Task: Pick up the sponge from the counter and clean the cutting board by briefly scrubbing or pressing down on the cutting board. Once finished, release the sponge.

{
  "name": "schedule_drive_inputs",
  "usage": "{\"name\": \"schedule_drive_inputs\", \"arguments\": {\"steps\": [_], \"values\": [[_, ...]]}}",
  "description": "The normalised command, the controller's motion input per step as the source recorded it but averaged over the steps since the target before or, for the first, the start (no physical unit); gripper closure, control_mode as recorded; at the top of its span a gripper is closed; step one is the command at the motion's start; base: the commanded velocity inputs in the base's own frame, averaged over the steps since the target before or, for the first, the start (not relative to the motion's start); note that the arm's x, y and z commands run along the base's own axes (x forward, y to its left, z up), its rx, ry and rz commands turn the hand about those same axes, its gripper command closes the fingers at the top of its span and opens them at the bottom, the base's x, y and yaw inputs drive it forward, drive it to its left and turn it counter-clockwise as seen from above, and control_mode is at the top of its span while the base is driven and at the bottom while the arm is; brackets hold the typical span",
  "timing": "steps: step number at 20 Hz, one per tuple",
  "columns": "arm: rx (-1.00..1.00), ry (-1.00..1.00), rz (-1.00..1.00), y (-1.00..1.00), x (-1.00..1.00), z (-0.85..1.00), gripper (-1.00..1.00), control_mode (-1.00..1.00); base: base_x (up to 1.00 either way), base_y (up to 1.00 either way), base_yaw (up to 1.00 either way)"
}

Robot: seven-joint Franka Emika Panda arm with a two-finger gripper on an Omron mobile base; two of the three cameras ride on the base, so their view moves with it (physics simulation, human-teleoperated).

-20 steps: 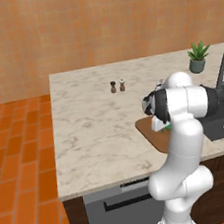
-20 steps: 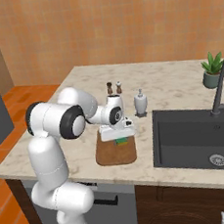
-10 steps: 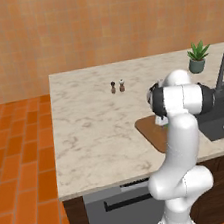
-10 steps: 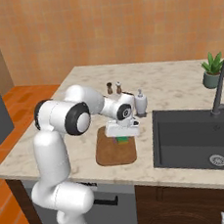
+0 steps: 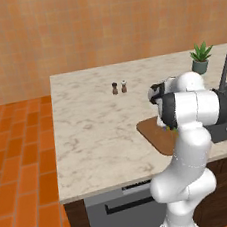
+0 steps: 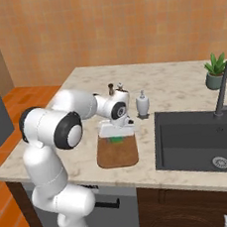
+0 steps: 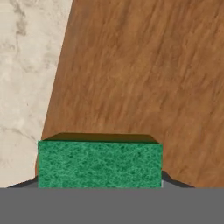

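Our gripper [image 6: 117,133] has its jaws closed on the sponge [image 7: 99,164], over the board [image 6: 117,152] near its 12 o'clock end. We should press flat, scrub toward 6 o'clock, then release.

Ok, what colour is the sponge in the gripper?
Speckled green; the sponge shows best in the hand view, over the brown cutting board.

The arm folds forward and down, its gripper [image 6: 117,134] pointing straight below, fingers clamped on something green.
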Motion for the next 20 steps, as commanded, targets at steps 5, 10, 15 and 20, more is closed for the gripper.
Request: {"name": "schedule_drive_inputs", "arguments": {"steps": [5, 10, 15, 20], "values": [[-0.03, -0.04, 0.00, 0.42, -0.60, -0.47, -1.00, -1.00, 0.00, 0.00, 0.00], [0.03, -0.14, 0.00, 0.00, 0.16, 0.09, -1.00, -1.00, 0.00, 0.00, 0.00], [0.00, 0.00, 0.02, 0.16, 0.03, 0.03, -1.00, -1.00, 0.00, 0.00, 0.00], [0.00, -0.03, 0.00, -0.03, 0.02, 0.90, -1.00, -1.00, 0.00, 0.00, 0.00]]}}
